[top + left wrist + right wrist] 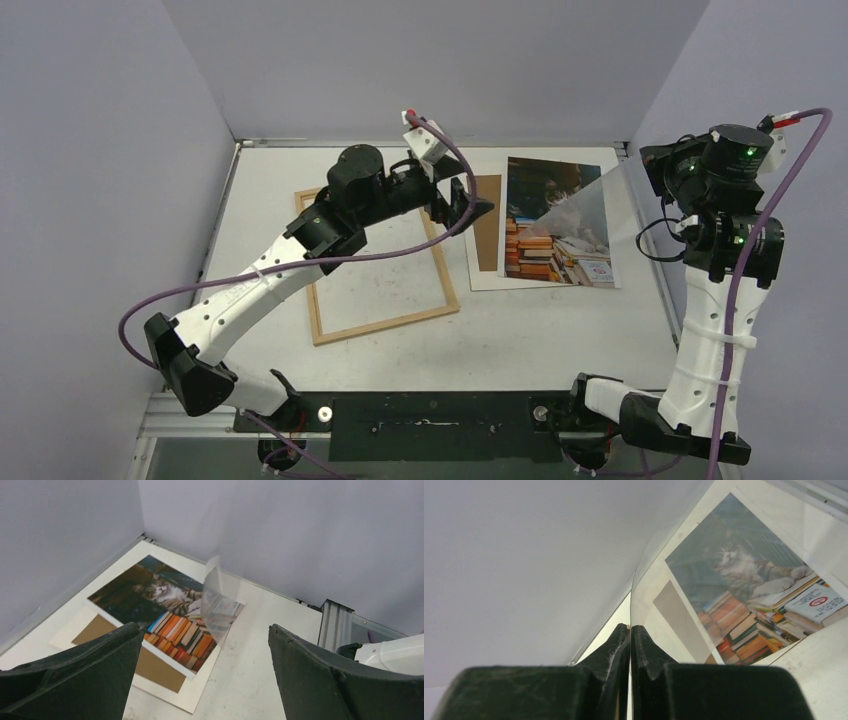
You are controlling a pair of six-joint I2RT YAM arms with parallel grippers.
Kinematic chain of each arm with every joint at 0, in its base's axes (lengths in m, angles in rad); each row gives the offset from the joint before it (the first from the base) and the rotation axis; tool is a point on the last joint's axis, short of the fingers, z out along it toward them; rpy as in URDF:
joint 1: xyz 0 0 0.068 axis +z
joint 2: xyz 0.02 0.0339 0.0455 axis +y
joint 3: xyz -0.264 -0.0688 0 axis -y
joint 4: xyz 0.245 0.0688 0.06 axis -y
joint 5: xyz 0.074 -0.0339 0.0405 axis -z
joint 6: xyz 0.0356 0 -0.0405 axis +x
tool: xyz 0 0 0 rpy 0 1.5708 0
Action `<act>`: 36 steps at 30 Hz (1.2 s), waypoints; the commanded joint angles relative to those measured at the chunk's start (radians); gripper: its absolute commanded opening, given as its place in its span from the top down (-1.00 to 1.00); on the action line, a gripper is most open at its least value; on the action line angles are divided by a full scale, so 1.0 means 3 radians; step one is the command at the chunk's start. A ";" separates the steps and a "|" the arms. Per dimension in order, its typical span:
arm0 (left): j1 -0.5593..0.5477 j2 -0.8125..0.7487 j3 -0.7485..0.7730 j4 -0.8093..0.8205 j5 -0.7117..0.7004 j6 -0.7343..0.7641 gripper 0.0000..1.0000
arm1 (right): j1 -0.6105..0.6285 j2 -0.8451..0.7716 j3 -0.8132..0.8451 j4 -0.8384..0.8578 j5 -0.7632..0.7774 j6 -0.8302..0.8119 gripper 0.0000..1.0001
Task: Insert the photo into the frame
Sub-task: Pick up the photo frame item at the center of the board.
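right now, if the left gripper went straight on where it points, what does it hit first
What the left gripper would meet first is unclear, as is its depth against the clear sheet the right gripper pinches. The photo lies lower, on the table.

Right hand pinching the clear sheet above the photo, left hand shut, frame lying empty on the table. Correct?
One thing is off: the left hand is wide open, as the left wrist view shows. The rest holds: the right hand is shut on the clear sheet above the photo, and the frame lies empty on the table.
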 commanded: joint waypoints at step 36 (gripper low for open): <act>-0.0892 0.1678 0.1924 -0.0570 -0.0741 0.0061 -0.52 | 0.0206 -0.0135 0.0142 -0.0248 -0.0260 0.0641 1.00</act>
